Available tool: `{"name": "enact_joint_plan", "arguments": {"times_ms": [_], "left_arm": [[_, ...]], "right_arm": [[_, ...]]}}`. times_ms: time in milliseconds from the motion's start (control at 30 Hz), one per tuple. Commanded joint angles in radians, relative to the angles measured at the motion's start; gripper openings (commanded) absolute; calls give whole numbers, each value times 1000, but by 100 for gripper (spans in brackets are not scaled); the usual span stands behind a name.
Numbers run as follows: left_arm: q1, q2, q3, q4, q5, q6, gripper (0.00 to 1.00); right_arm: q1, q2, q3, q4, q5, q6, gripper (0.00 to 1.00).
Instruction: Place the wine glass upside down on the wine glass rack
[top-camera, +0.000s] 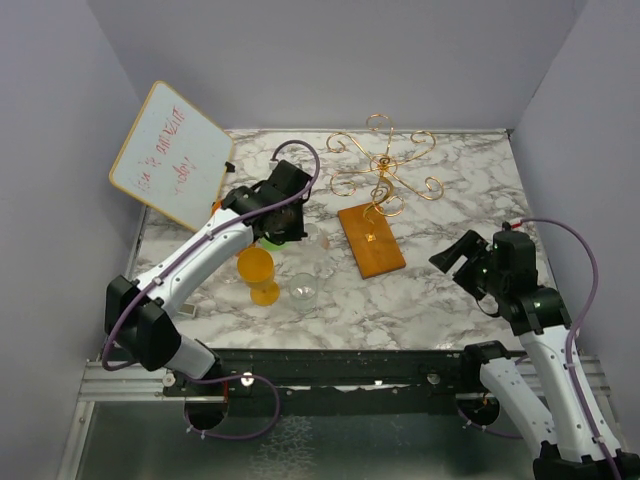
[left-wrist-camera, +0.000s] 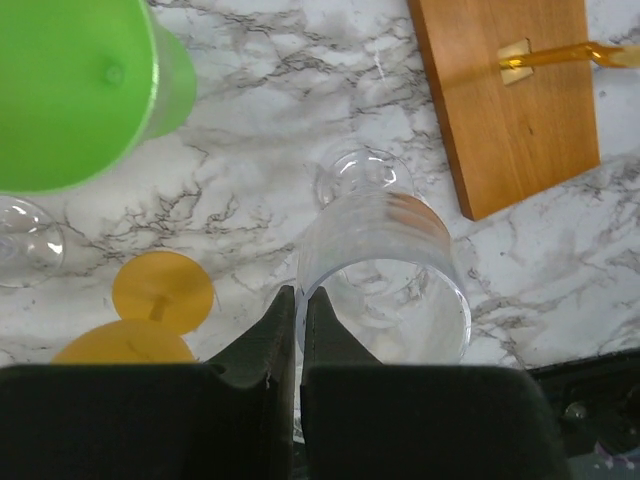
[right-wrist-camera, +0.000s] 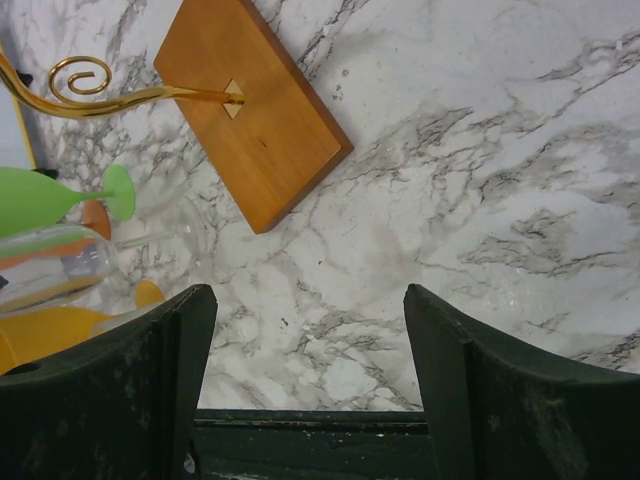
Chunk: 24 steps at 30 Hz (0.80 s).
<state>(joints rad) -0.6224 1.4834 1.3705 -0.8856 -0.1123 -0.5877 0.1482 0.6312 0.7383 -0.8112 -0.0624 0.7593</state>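
Standing upright on the table (top-camera: 440, 290), the clear glass (top-camera: 303, 290) sits near the rack (top-camera: 372, 240), beside the orange glass (top-camera: 257, 270). At the rim of the clear glass, the outstretched left end effector (left-wrist-camera: 297, 297) is pressed together. Folded back, the right end effector (right-wrist-camera: 308, 300) is spread.

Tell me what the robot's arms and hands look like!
The left arm and right arm are white tubes with black joints, each trailing a purple cable. The left hand and right hand are black, with two flat fingers each.

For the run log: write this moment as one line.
left fingers shut on clear glass's rim | right fingers open, empty | clear glass upright on table | rack holds no glass
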Motion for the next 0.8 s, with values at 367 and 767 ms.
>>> {"name": "enact_joint_plan", "arguments": {"times_ms": [367,767], "left_arm": [[-320,-340,-297,453,-69,-217,0],[-611,-361,-480,916,-499,-143,0]], "right_arm": [[-6,-167,-141,121,-402,650,90],[-6,-159,-110,67,-480,824,93]]}}
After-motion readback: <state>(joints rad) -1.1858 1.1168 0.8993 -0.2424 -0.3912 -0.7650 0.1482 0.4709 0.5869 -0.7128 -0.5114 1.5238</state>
